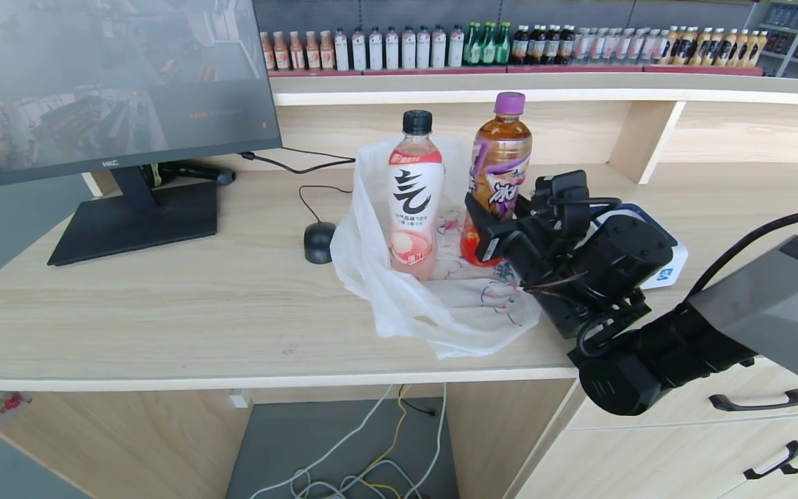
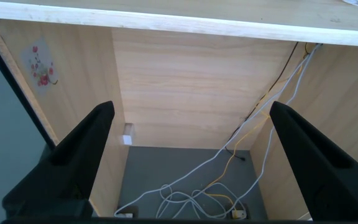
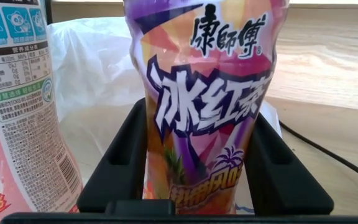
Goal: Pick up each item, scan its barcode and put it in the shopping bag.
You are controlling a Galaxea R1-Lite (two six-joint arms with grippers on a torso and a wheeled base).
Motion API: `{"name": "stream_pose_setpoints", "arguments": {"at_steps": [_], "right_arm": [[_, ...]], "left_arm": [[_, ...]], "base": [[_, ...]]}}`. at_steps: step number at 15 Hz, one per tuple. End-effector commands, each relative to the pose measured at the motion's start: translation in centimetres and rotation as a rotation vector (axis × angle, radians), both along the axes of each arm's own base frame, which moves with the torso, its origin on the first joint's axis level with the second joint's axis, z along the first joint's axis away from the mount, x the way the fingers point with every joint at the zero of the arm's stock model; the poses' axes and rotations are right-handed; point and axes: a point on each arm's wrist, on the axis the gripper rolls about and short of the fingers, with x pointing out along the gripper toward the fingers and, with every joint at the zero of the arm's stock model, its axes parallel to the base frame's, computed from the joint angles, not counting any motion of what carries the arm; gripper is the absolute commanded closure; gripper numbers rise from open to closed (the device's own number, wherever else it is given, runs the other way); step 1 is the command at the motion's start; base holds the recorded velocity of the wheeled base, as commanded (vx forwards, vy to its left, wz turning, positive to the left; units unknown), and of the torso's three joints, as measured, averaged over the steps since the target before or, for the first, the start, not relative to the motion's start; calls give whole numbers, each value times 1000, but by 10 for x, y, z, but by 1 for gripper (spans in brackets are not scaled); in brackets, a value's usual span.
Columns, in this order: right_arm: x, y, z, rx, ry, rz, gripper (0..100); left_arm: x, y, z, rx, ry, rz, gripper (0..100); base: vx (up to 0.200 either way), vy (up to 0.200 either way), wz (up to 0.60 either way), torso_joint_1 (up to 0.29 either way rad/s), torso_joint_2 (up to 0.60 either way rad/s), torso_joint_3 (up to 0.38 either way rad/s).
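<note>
An iced tea bottle [image 1: 501, 161] with a purple cap stands upright at the right side of the white shopping bag [image 1: 440, 312]. My right gripper [image 1: 490, 232] is shut on its lower half. In the right wrist view the black fingers [image 3: 120, 162] press against both sides of the tea bottle [image 3: 207, 99]. A pink drink bottle [image 1: 416, 201] with a black cap stands upright in the bag just to the left; the pink bottle [image 3: 17, 112] is apart from the gripper. My left gripper [image 2: 191, 155] hangs open below the tabletop, facing the recess under the desk.
A white and blue scanner box [image 1: 669, 267] lies on the counter behind my right arm. A black mouse [image 1: 318, 242] sits left of the bag, and a monitor [image 1: 108, 83] stands at the far left. Cables [image 2: 197, 186] lie under the desk. Drawers [image 1: 752, 402] are at the lower right.
</note>
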Motion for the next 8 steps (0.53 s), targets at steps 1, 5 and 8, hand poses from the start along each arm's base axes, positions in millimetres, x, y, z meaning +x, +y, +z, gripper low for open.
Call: {"name": "stream_pose_setpoints", "arguments": {"at_steps": [1, 5, 8], "right_arm": [[0, -1, -3, -6, 10, -1, 100], [-3, -2, 1, -2, 3, 1, 0], [-13, -7, 8, 1, -2, -1, 0]], "left_arm": [[0, 0, 0, 0, -1, 0, 0], [0, 0, 0, 0, -1, 0, 0], [0, 0, 0, 0, -1, 0, 0]], "base": [[0, 0, 0, 0, 0, 0], [0, 0, 0, 0, 0, 0], [0, 0, 0, 0, 0, 0]]}}
